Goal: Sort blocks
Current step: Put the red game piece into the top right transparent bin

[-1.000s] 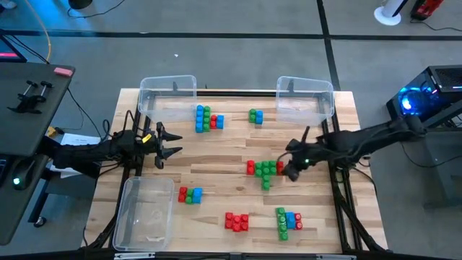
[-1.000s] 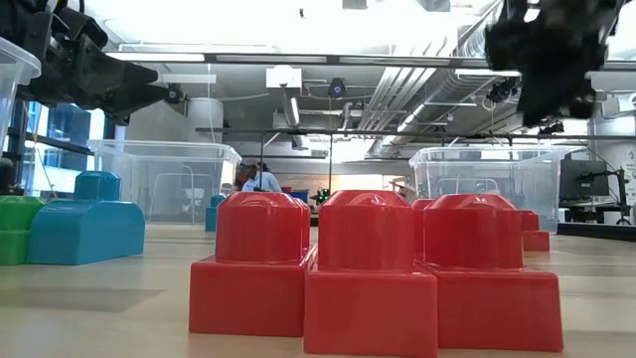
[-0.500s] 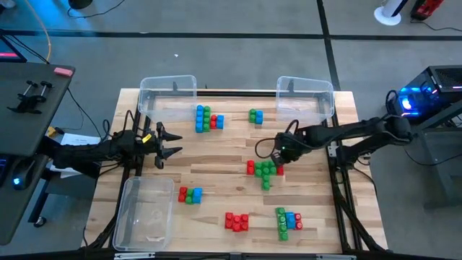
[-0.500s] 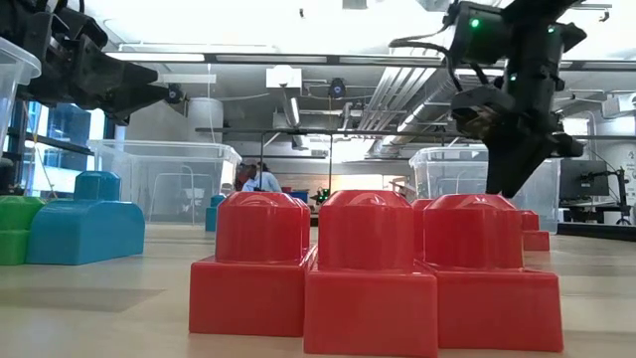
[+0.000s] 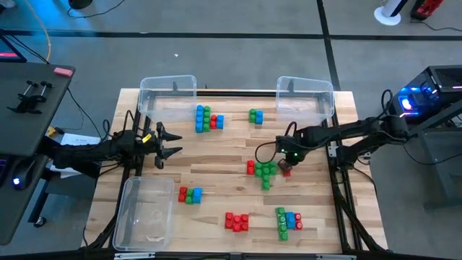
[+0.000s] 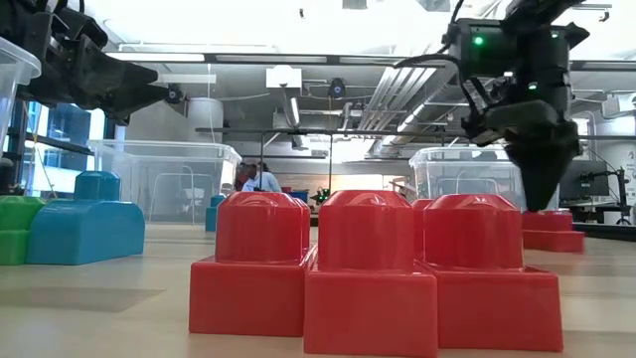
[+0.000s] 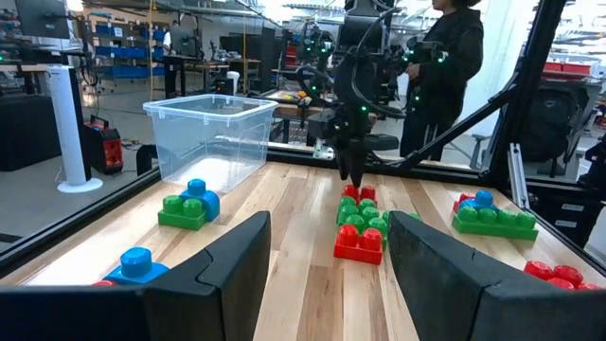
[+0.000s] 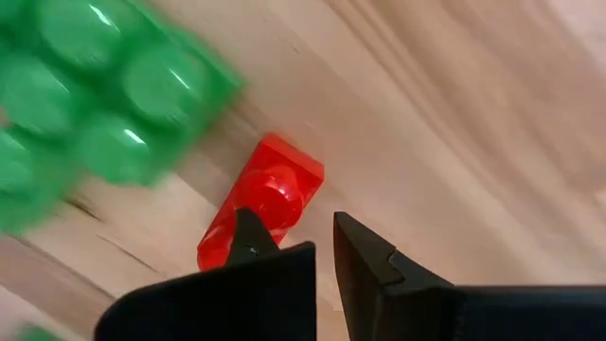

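Small red, green and blue blocks lie on the wooden table in clusters. My right gripper is shut and points straight down at the right end of the red-and-green cluster. Just below its tips a single red block lies on the wood, apart from the green blocks. The low view shows the tips right above that red block. My left gripper waits open and level at the table's left side, with nothing between its fingers. My right gripper's shut fingers come from above, pointing down, at one end of the red block. One fingertip overlaps that end in the wrist view. Whether it touches the block I cannot tell. The block lies flat on the table.
Clear bins stand at the far left, far right and near left. Other clusters lie at the far middle, beside it, left of centre and near the front edge. A person stands beyond the table.
My right gripper has come down over the right end of the red-and-green cluster and tipped from a slant to pointing straight down, staying shut. The small red block beneath it has shifted a little toward the table's right edge.
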Controlling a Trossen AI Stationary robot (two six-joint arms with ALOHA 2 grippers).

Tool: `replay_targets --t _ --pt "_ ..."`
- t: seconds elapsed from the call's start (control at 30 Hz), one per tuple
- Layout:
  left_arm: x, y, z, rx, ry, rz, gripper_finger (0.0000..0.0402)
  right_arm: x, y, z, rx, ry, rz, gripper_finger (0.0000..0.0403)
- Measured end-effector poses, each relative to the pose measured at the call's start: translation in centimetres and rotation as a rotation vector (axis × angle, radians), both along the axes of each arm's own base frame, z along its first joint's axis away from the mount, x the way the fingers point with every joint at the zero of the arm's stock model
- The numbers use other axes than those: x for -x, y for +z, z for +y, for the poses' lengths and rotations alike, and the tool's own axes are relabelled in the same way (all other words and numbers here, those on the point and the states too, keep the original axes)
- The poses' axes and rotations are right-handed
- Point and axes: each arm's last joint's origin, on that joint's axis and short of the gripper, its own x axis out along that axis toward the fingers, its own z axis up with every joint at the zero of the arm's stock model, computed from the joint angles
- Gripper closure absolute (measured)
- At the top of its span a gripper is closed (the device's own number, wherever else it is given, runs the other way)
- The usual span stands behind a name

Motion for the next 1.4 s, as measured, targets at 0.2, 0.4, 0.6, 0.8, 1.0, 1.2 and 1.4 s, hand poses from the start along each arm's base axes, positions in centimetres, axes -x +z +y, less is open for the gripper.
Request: replay_targets --t 0.2,0.4,0.6,0.8,1.0,1.2,1.4 --pt "0.0 0.0 0.0 0.000 0.000 0.001 0.0202 2.4 1.4 -0.1 0.048 0.067 0.076 0.0403" --pt "0.0 0.0 0.0 0.000 0.000 0.000 0.0202 4.3 3.7 0.6 0.036 -0.088 -0.029 0.0403" --pt "0.0 0.0 0.0 0.000 0.000 0.000 0.0202 5.8 4.1 0.6 0.048 -0.092 0.061 0.0392" --pt "0.0 0.0 0.0 0.000 0.000 0.000 0.0202 5.3 3.1 0.4 0.056 -0.038 0.018 0.0302" --pt "0.0 0.0 0.0 0.000 0.000 0.001 0.0202 6.0 0.5 -0.1 0.054 -0.071 0.107 0.0196" --pt "0.0 0.0 0.0 0.000 0.000 0.000 0.0202 6.4 -1.5 -0.2 -0.004 -0.054 0.078 0.0168" --pt "0.0 0.0 0.0 0.000 0.000 0.000 0.0202 7.5 -3.6 0.0 -0.027 -0.085 0.100 0.0169"
